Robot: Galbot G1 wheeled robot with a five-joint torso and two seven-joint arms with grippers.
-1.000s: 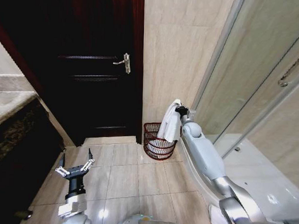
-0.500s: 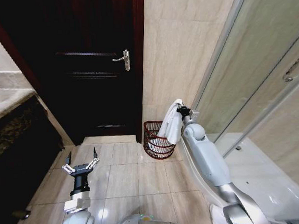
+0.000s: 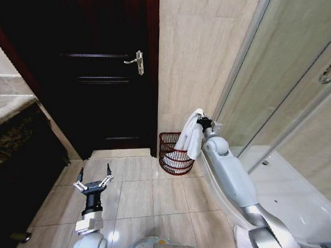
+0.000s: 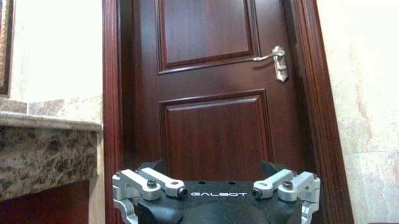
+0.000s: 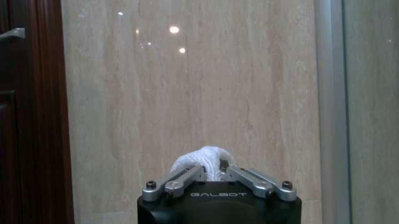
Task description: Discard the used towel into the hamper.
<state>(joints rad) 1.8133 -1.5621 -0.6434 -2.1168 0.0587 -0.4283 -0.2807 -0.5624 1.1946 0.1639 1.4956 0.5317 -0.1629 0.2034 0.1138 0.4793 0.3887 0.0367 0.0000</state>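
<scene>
The brand "GALBOT" is printed in pale capitals on the black body of the left tool (image 4: 215, 219) and the right tool (image 5: 212, 175) (nothing else is legible).

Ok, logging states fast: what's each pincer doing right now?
Left pincer: open, holding nothing, low over the floor tiles.
Right pincer: closed on the white towel, above the hamper.

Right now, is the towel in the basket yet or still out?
Mostly out. The right gripper is shut on the towel, which hangs over the hamper. Whether its bottom end dips inside, I cannot tell.
</scene>
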